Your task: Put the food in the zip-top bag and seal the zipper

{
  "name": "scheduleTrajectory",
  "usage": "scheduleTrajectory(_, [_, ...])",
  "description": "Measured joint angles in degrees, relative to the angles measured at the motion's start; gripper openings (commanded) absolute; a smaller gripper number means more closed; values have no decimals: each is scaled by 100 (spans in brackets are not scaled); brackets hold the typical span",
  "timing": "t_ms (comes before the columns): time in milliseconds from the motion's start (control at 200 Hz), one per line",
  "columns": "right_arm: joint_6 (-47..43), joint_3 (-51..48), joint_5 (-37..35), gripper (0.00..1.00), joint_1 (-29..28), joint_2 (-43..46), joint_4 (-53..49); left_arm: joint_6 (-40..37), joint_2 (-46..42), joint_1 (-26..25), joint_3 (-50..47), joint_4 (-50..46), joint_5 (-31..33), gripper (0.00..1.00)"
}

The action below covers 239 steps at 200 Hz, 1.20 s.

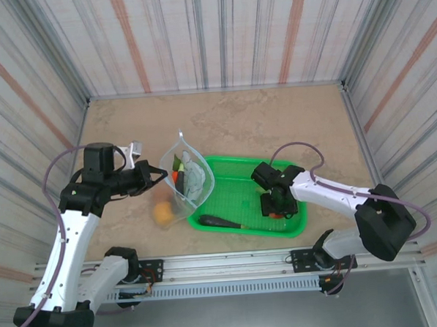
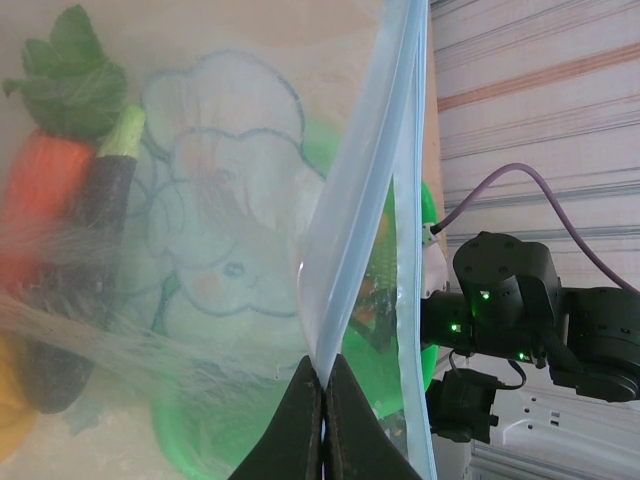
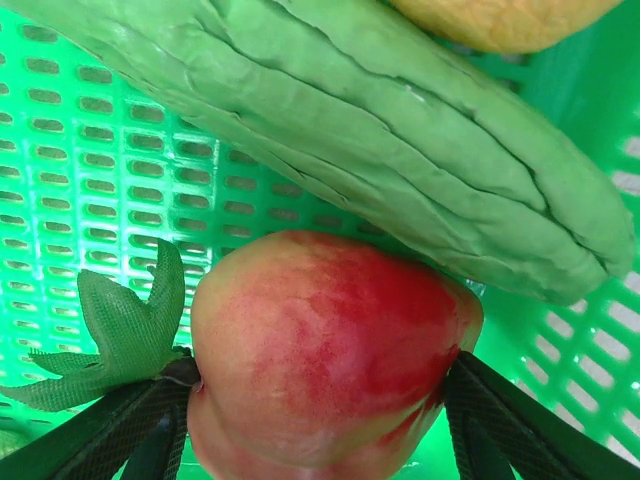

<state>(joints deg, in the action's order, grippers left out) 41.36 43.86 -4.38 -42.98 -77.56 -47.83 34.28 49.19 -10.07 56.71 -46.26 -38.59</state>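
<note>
My left gripper [image 2: 322, 392] is shut on the pale blue zipper strip [image 2: 372, 170] of the clear zip-top bag [image 1: 192, 178], holding its mouth up beside the basket. Through the plastic I see a red carrot [image 2: 40, 190] and a dark purple eggplant [image 2: 78, 290] inside. An orange fruit [image 1: 162, 214] lies in the bag's lower end. In the green mesh basket [image 1: 241, 178], my right gripper [image 3: 320, 405] is part open around a red apple [image 3: 330, 330]. A green cucumber [image 3: 380, 130] lies just beyond the apple, with an orange fruit [image 3: 500, 15] behind it.
A dark long vegetable [image 1: 221, 222] lies along the basket's near-left rim. The right arm [image 2: 520, 300] reaches into the basket from the right. Striped walls close in the table on three sides, and bare tabletop [image 1: 223, 119] lies behind the basket.
</note>
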Motion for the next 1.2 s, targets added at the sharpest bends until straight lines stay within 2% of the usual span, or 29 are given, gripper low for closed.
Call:
scheduleTrajectory(125, [-33,17,-11,61,0,-55,28,0,-2,0,-13,0,0,0])
scheduleTrajectory(396, [-127,61,-7,42,0,2,31,2,-4,0,-28,0,2,0])
scheduleTrajectory(621, [-131,81,107,39,26,498,92,4,-4,0,-116,7,-7,0])
scheduleTrajectory(806, [-120,214,317,41,26,562,179,4,-4,0,-118,9,-50,0])
scheduleTrajectory(947, [-44,225,455,56,37,474,289,7,-7,0,-136,13,-85,0])
scheduleTrajectory(1197, [15,546,603,68,37,-378,649,24,-79,0,-210,26,-90,0])
